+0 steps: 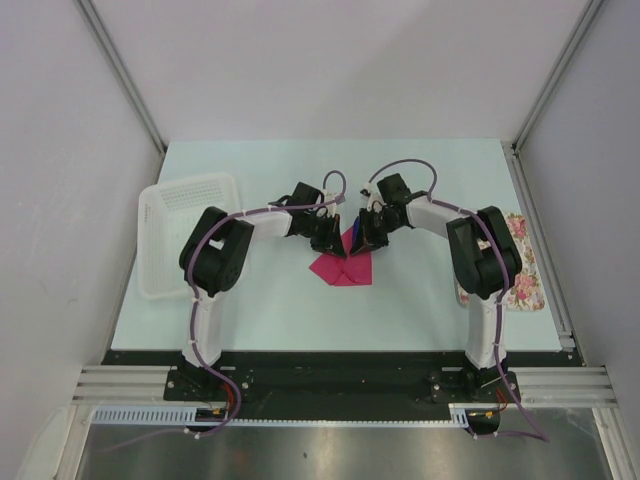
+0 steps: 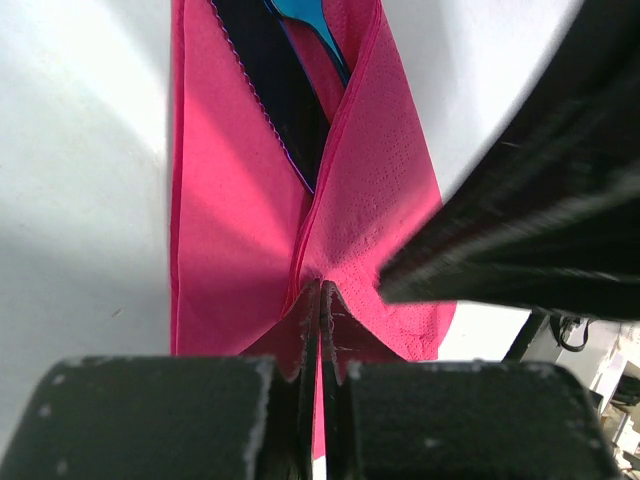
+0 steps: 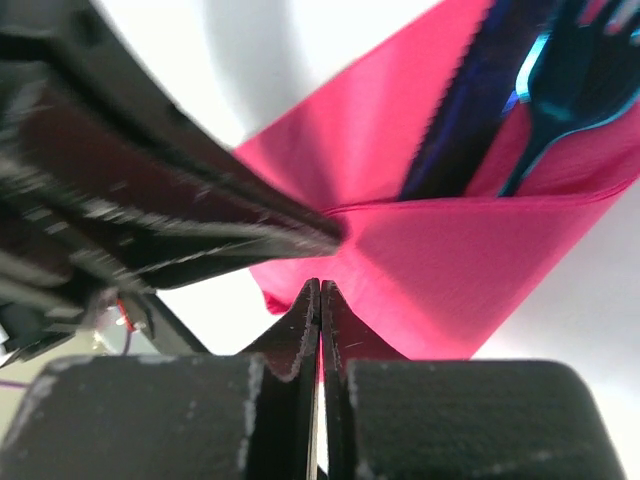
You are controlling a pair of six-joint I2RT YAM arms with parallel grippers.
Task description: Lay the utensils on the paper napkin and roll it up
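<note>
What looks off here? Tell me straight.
Nothing is spilled or torn. The paper napkin is only loosely folded, not rolled. The left gripper and right gripper pinch it close together, and the utensils lie in the open fold, still showing.

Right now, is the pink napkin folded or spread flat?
Folded: left tool and right tool pinch the napkin up around the blue utensils.

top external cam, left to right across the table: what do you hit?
white basket → left claw → right claw → floral tray. The paper napkin spans both claws, each shut on it, so it has no clear slot in the order.
</note>
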